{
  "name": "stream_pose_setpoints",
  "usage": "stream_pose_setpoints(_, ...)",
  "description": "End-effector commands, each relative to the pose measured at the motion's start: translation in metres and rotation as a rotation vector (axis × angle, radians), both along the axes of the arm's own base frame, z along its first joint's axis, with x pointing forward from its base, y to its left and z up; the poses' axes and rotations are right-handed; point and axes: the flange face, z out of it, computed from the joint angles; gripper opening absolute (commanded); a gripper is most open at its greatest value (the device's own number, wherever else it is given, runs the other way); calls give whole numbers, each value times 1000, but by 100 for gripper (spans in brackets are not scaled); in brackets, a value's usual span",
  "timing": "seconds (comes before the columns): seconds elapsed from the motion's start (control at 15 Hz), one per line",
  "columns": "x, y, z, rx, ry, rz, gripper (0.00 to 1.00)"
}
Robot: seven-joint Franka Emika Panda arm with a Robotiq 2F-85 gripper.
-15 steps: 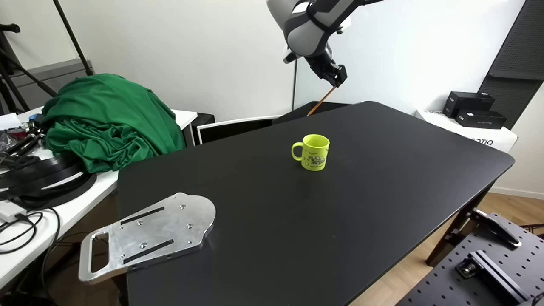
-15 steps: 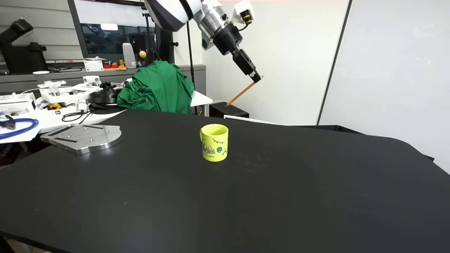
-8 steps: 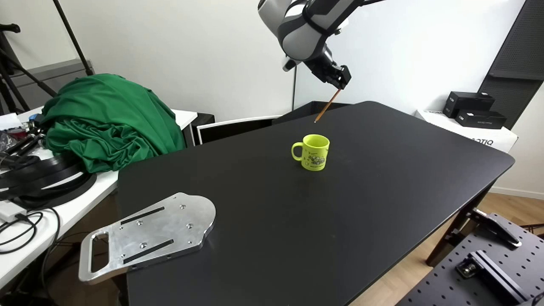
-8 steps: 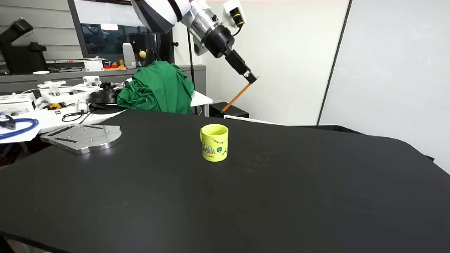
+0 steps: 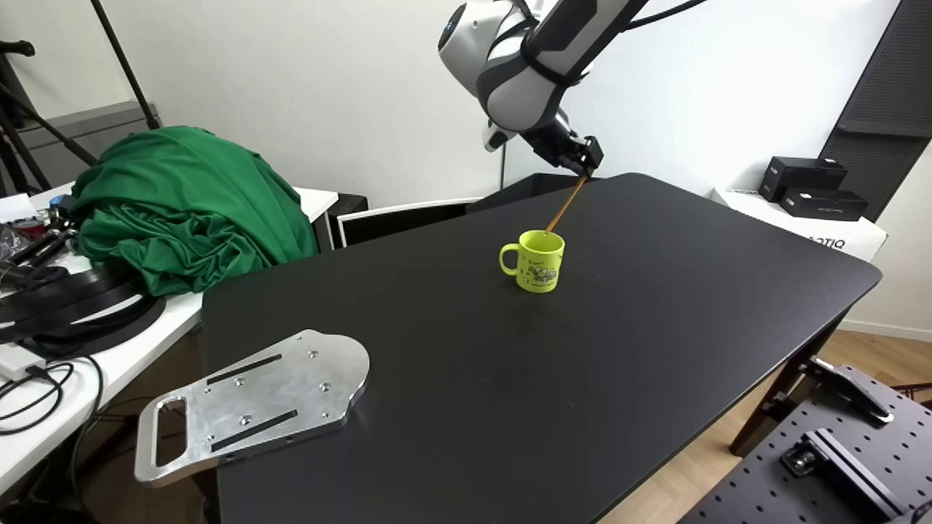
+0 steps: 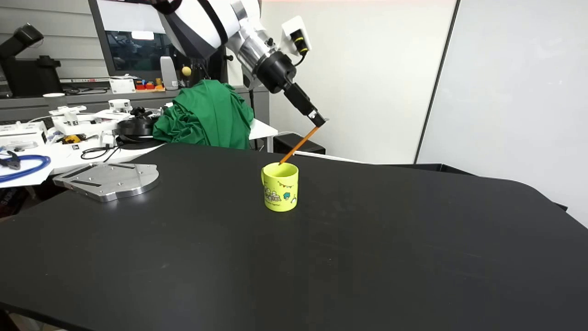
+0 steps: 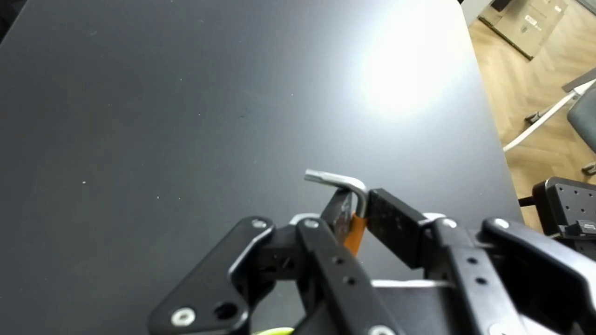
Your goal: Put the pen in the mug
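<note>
The lime yellow-green mug [image 5: 539, 263] stands upright on the black table; it also shows in an exterior view [image 6: 280, 188], and a sliver of its rim in the wrist view [image 7: 275, 331]. The pen [image 5: 564, 207] looks like a thin orange stick with a bent silver top end, like a hex key [image 7: 355, 233]. My gripper [image 7: 358, 199] is shut on the pen near that bend. The pen slants down from the gripper [image 6: 317, 120], its lower tip at the mug's opening in both exterior views. How deep the tip reaches is hard to tell.
A silver metal plate [image 5: 277, 393] lies on the table's edge, away from the mug. A green heap of cloth [image 5: 189, 196] lies on a white side table. A white box with black boxes [image 5: 823, 204] stands beyond the table's far corner.
My gripper has moved down with the pen in it. The pen's lower tip has come from above and behind the mug to the mug's opening. The mug has not moved.
</note>
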Motion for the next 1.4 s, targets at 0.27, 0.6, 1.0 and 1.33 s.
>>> stream_pose_setpoints(0.27, -15, 0, -31, 6, -5, 32, 5)
stream_pose_setpoints(0.6, -22, 8, -53, 10, 14, 52, 5)
stream_pose_setpoints(1.0, -29, 17, -75, 28, 27, 61, 5)
stream_pose_setpoints(1.33, -30, 19, -78, 35, 23, 51, 50)
